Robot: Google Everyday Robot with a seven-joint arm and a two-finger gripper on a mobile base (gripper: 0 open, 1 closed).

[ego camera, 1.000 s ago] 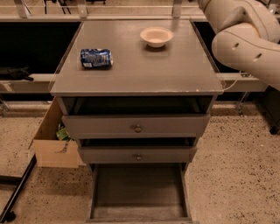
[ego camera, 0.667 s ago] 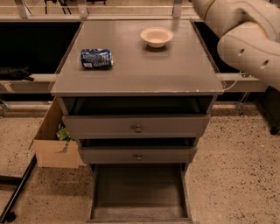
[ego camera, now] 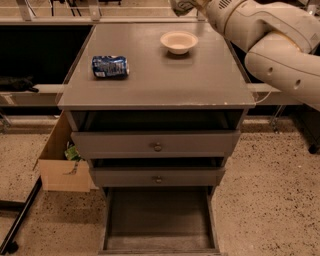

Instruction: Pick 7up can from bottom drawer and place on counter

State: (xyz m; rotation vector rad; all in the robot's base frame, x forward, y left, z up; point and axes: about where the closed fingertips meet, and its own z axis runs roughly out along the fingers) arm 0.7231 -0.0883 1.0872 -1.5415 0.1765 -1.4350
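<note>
The bottom drawer [ego camera: 159, 220] is pulled out at the foot of the cabinet, and its grey floor shows nothing lying on it. The 7up can is out of view. The counter [ego camera: 165, 75] is the grey slab on top of the cabinet. My arm reaches in from the upper right, and my gripper [ego camera: 182, 6] sits at the top edge of the view, above the counter's back edge and just behind the bowl. Most of the gripper is cut off by the frame.
A blue and white can [ego camera: 110, 66] lies on its side on the counter's left. A white bowl [ego camera: 179, 42] stands at the back middle. Two knob-fronted drawers [ego camera: 157, 146] stand slightly open. A cardboard box [ego camera: 62, 165] sits on the floor at left.
My arm has swung left from the right edge, bringing the gripper over the counter's back edge. Nothing on the counter or in the drawers has moved.
</note>
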